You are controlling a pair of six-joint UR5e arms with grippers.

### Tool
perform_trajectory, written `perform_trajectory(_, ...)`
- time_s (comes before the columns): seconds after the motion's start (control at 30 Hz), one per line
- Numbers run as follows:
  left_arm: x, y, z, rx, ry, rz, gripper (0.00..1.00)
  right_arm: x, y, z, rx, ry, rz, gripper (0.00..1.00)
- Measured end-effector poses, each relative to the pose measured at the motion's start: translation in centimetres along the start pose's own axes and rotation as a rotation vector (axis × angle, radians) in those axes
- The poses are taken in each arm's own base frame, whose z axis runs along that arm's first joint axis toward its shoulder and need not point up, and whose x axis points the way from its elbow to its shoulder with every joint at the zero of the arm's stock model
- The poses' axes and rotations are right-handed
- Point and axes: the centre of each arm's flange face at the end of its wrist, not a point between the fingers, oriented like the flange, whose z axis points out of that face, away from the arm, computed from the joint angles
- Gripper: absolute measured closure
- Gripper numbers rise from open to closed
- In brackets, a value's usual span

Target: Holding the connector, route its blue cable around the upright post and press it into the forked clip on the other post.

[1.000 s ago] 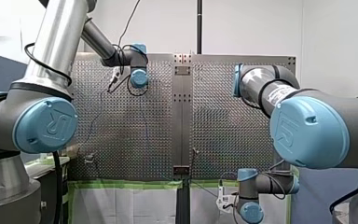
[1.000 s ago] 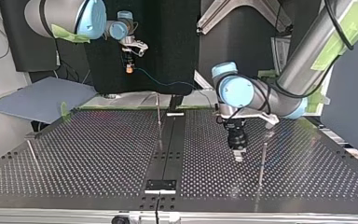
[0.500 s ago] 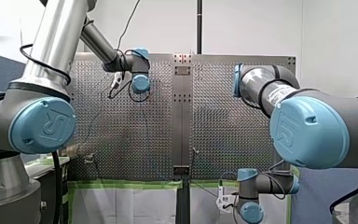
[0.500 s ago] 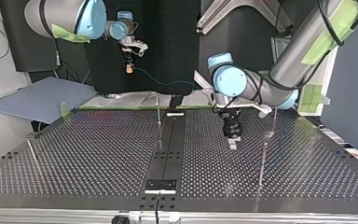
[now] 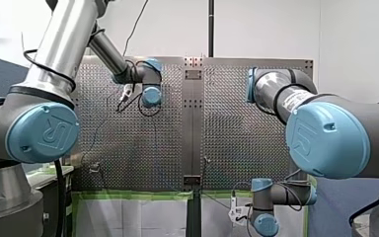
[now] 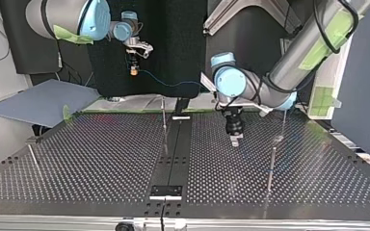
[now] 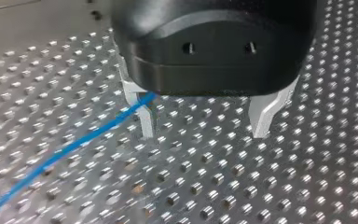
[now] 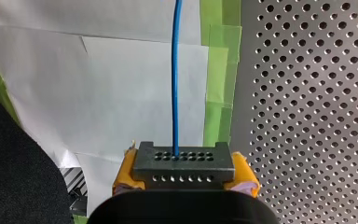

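Our R gripper (image 8: 182, 173) pinches the connector (image 8: 182, 161) btwn yellow pads (image 8: 123, 173), beyond the table's (image 8: 307, 116) edge at top view's far left; blue cable (image 8: 175, 70) runs ahead. Our L gripper (image 7: 204, 122), fingers (image 7: 265, 114) spread, hovers over table, cable beside one finger.

The perforated table (image 6: 101, 159) filled the middle, silver holes all over. A black strip (image 6: 176, 144) ran straight down its centre to a small black plate (image 6: 165, 191) at the table's near edge in the top view. Off the table's far left corner there sat a grey-blue board (image 6: 43, 101). Behind the table hung a black backdrop (image 6: 173, 43). Green tape (image 8: 216, 93) lined the table's edge, with white paper (image 8: 121, 93) just beyond it. In the front view, a dark pole (image 5: 210, 27) rose past the table's far edge.
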Motion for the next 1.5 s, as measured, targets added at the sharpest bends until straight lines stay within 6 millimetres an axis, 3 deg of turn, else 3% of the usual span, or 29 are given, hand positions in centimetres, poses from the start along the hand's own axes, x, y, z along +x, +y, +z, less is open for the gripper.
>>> perform_trajectory(0.27,3.4,-2.4,-0.4,0.03,0.041,0.031,0.02,0.0,0.0,0.0,0.0,0.001,0.0,1.0)
perform_trajectory(0.5,5.9,-3.3,-1.3,0.043,0.051,0.04,0.02,0.0,0.0,0.0,0.0,0.002,0.0,1.0)
perform_trajectory(0.77,7.5,-3.6,-2.1,0.05,0.04,0.033,0.02,0.0,-0.1,0.0,0.001,0.001,-0.001,1.0)
perform_trajectory(1.07,7.9,-4.0,-2.5,0.058,0.031,0.029,0.02,0.0,-0.2,-0.1,0.005,0.001,-0.001,1.0)
perform_trajectory(1.5,12.2,-6.4,-1.9,0.078,0.065,0.057,0.02,0.0,-0.3,-0.1,0.007,0.001,-0.001,1.0)
